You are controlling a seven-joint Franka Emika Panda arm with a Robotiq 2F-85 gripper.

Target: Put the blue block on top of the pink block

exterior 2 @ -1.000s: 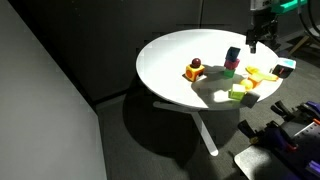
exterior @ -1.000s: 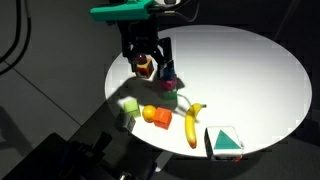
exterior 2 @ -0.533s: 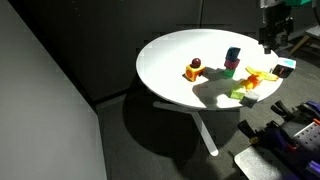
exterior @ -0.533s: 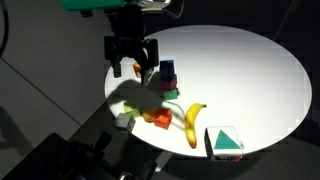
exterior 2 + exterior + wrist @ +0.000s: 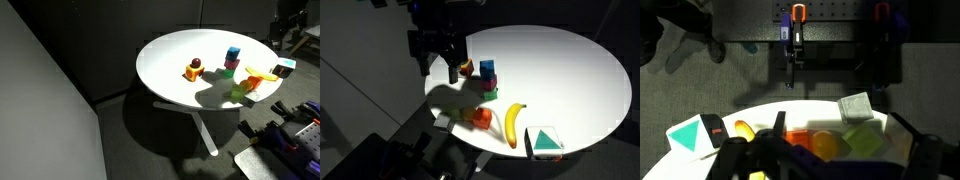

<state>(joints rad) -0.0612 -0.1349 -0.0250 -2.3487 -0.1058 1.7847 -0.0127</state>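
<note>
Left the blue block [image 5: 487,67] resting on the pink block [image 5: 489,82], beside and below the gripper [image 5: 438,68]. Backed up and off the stack within the last second, fingers spread wide, holding nothing. Judged the stacking done. Passed only the red-and-yellow toy [image 5: 467,68] between tool and stack; kept banana [image 5: 512,122] and orange block [image 5: 480,118] farther off, out of the way.

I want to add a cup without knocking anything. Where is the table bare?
Bare: the wide table part bordered by the blue block and banana. Crowded: the edge strip from the toy to the banana.
</note>
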